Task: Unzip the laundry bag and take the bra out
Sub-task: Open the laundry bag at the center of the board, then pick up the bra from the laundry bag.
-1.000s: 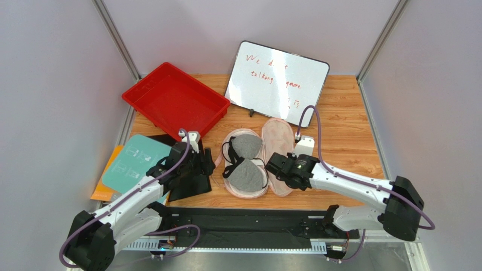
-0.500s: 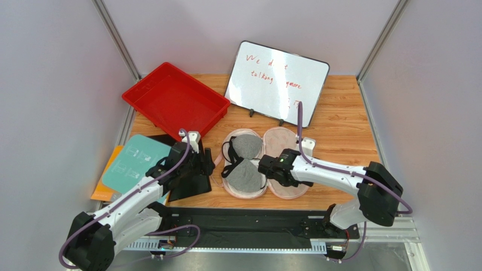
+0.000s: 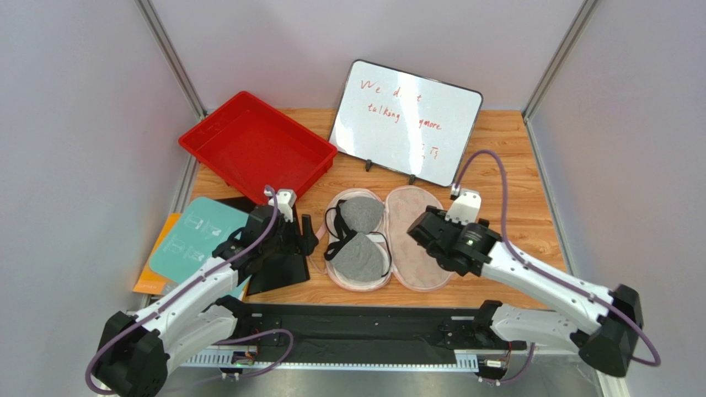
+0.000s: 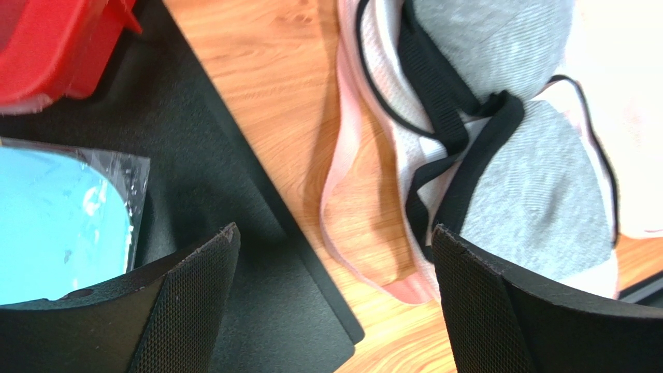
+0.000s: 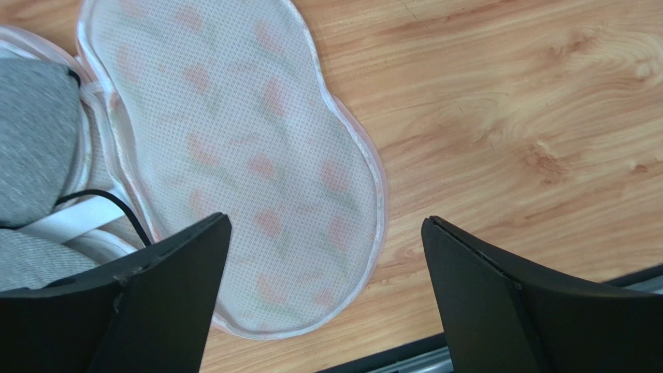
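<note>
1. Top external view: the left gripper's (image 3: 302, 236) dark fingers blend into the flat black mat (image 3: 278, 273). The red handwriting on the propped white board (image 3: 406, 121) is partly washed out.
2. Right wrist view cuts off the bag's left half.
3. The cream peanut-shaped mesh laundry bag (image 3: 414, 244), with pink-red print and pink edging, lies unzipped at table centre, halves spread flat.
4. The grey cupped bra (image 3: 361, 252) with black straps sits in the bag's left half.
5. The board reads "We d..t talking ..more"; the rest is illegible.
6. Left gripper is wide open and empty, just left of the bag. Right gripper (image 3: 421, 231) is wide open and empty, over the right half.
</note>
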Robot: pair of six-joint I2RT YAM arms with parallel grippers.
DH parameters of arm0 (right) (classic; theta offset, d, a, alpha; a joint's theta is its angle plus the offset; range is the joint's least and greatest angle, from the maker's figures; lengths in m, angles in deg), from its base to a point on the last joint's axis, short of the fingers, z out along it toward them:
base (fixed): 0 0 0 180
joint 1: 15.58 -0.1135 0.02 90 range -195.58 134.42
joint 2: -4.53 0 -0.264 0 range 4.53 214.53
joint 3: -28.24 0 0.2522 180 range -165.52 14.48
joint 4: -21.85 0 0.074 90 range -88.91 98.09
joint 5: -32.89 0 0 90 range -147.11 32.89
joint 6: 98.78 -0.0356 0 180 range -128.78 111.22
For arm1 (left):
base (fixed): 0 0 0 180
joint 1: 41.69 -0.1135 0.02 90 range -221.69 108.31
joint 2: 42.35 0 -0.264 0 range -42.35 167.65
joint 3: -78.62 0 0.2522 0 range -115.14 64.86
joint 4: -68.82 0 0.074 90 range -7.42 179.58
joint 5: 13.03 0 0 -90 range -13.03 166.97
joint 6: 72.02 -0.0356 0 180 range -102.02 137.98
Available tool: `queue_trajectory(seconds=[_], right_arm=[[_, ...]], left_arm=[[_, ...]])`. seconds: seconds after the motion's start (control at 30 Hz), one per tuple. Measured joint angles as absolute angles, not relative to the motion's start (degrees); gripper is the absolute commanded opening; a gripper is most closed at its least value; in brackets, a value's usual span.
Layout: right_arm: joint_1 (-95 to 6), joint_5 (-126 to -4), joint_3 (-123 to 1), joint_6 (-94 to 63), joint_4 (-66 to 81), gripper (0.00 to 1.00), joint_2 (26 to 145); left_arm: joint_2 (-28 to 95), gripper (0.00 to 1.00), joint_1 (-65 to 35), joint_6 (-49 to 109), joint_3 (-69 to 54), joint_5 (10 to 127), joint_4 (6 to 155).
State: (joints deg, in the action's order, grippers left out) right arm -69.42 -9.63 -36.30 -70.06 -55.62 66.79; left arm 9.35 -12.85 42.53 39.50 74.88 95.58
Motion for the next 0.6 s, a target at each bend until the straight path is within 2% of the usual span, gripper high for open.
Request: queue_trajectory(seconds=[0.13, 0.27, 0.43, 0.47, 0.6], right_arm=[[-63.04, -14.65, -30.93, -59.61, -46.22, 1.0, 57.55], [-57.1, -19.77, -28.74, -52.46, -40.01, 0.99, 54.51], [-56.22, -24.12, -26.66, -48.64, -35.66, 0.98, 53.63], [-56.24, -26.06, -25.61, -47.66, -34.22, 0.98, 52.58], [-56.2, -27.7, -25.09, -47.02, -33.15, 0.98, 51.47]], left_arm=[[10.01, 0.96, -11.47, 42.38, 37.23, 74.84, 95.56], [14.29, 0.95, -7.06, 42.03, 33.03, 75.45, 94.35], [22.42, 0.95, -3.43, 41.03, 29.42, 73.61, 88.85], [27.78, 0.94, -1.97, 39.72, 27.43, 71.6, 85.59], [34.97, 0.88, -0.79, 37.57, 23.46, 69.42, 83.34]])
